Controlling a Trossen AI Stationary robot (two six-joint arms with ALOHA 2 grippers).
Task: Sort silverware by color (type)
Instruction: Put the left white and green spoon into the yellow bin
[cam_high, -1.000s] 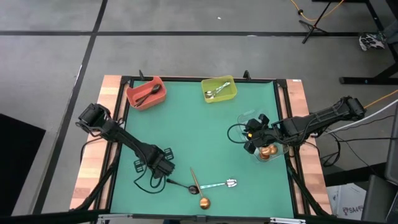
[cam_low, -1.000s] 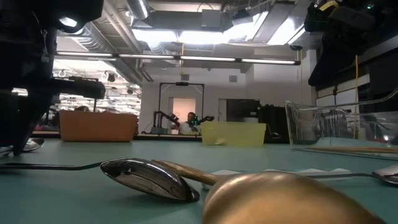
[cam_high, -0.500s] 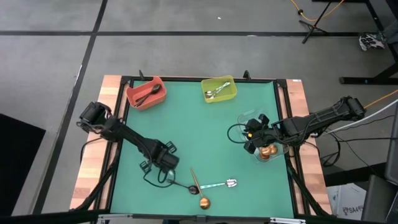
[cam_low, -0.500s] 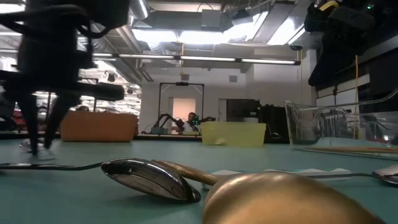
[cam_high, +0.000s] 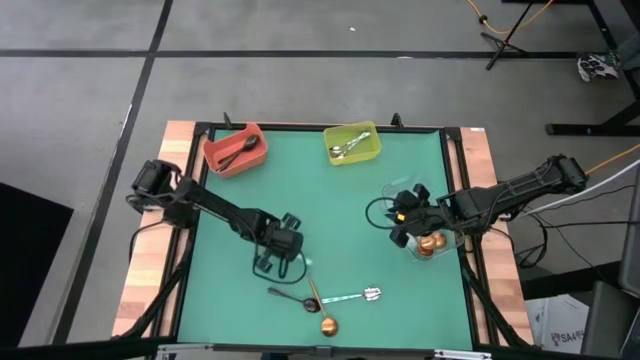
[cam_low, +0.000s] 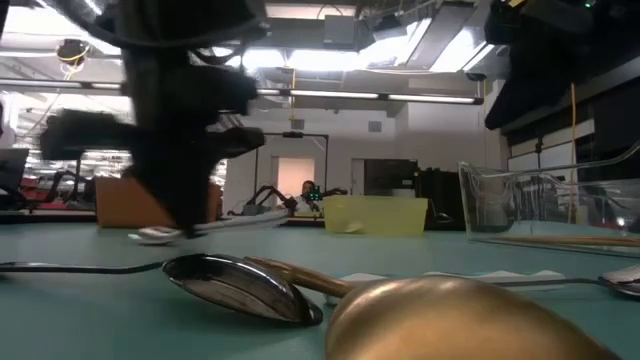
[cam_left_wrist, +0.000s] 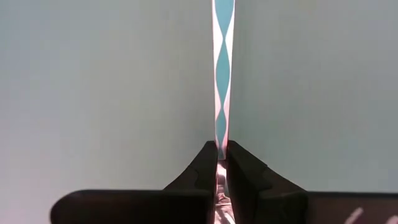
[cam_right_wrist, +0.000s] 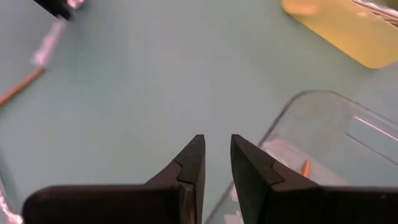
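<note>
Lying nearest on the mat, unmoved, are the copper spoon (cam_high: 322, 312), black spoon (cam_high: 290, 297) and loose silver spoon (cam_high: 355, 296). Left gripper (cam_left_wrist: 222, 149) is now hanging farther in toward the middle than a second ago, clamping the held silver spoon (cam_left_wrist: 221, 74) by its handle. Right gripper (cam_right_wrist: 216, 146) is staying at the clear bin (cam_right_wrist: 323, 124), fingers slightly apart, gripping nothing. Red bin (cam_high: 215, 155) and yellow-green bin (cam_high: 372, 150) are sitting farthest.
</note>
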